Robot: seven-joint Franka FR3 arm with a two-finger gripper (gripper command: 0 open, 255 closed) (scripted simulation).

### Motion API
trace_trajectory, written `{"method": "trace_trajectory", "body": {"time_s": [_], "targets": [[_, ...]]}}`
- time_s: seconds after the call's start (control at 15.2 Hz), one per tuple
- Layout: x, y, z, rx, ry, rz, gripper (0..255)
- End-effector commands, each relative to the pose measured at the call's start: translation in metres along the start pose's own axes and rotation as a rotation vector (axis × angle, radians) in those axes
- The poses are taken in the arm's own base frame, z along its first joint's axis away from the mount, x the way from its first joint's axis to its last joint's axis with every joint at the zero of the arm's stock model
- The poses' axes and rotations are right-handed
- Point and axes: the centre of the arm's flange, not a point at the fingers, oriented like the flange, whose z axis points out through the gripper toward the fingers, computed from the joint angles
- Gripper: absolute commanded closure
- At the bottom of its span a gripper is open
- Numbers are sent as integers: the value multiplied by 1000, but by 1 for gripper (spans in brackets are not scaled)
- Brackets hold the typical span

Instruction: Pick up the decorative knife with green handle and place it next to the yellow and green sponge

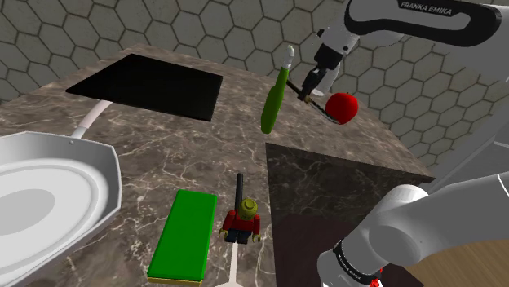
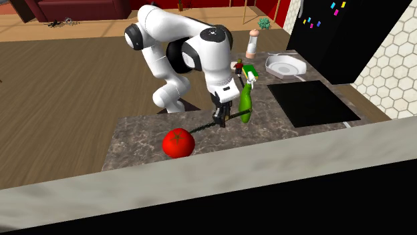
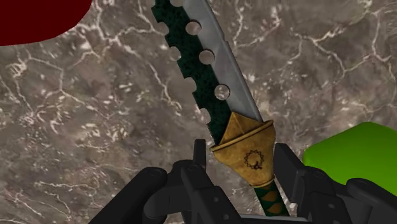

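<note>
My gripper (image 3: 240, 159) is shut on the decorative knife (image 3: 213, 70), clasping it where the gold guard meets the green handle. The serrated, dark-edged blade points away from the fingers toward the red tomato (image 3: 32, 16). In the shoulder view the gripper (image 1: 312, 84) holds the knife (image 1: 322, 106) a little above the marble counter (image 1: 188, 155), its tip close to the tomato (image 1: 343, 107). The yellow and green sponge (image 1: 183, 235) lies far off at the counter's near edge. In the second exterior view the gripper (image 2: 220, 119) carries the knife (image 2: 200, 127), with the sponge (image 2: 251, 71) beyond.
A long green object with a pale tip (image 1: 274, 102) leans right beside the gripper. A small toy figure (image 1: 241, 224) stands next to the sponge. A white plate (image 1: 49, 196) sits at the shoulder view's left, behind it a black rectangular panel (image 1: 147, 86). A bottle (image 2: 252, 43) stands farther off.
</note>
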Motion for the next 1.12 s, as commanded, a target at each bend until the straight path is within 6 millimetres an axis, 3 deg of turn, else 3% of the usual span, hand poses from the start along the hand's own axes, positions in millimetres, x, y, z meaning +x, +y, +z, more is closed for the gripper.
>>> {"method": "trace_trajectory", "body": {"time_s": [0.0,1.06], "targets": [[2,0,-9,0,0,0,255],[71,-198,15,0,0,0,255]]}}
